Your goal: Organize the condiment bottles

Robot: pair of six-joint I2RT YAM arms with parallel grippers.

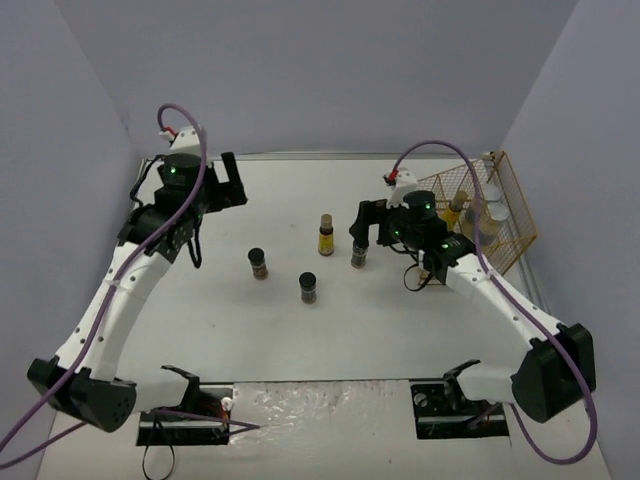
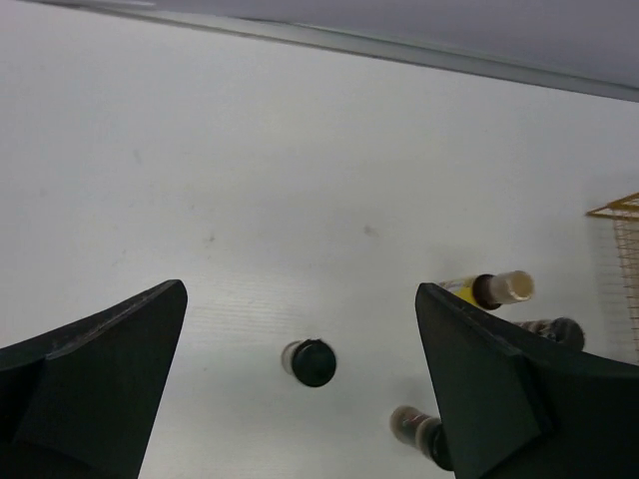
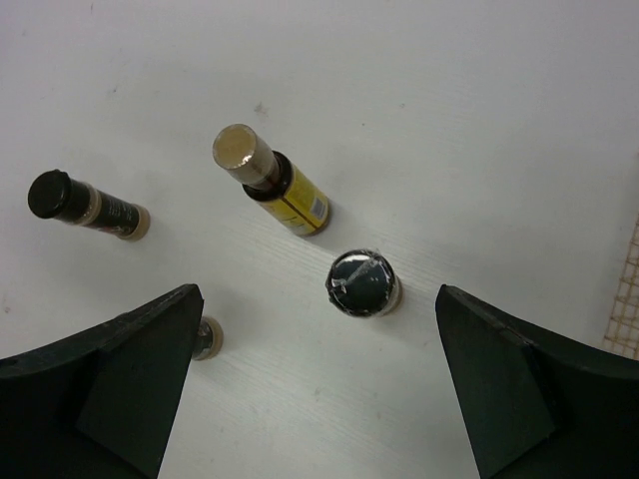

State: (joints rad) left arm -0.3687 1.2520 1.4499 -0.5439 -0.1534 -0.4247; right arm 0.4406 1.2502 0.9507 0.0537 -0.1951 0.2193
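Note:
Three short dark black-capped bottles [image 1: 258, 263] [image 1: 308, 288] [image 1: 358, 255] and one slim yellow bottle [image 1: 325, 235] stand on the white table. A second yellow bottle [image 1: 455, 207] and two clear silver-lidded jars [image 1: 492, 200] sit in the wire basket [image 1: 515, 235]. My right gripper [image 1: 370, 224] is open above the rightmost dark bottle [image 3: 362, 282], which lies between the fingers just ahead of the gripper [image 3: 318, 299]. My left gripper [image 1: 232, 182] is open and empty at the far left, high over a dark bottle [image 2: 313, 362].
The yellow wire basket stands at the table's right edge; its corner shows in the left wrist view [image 2: 619, 210] and the right wrist view [image 3: 629, 309]. Purple walls close the back and sides.

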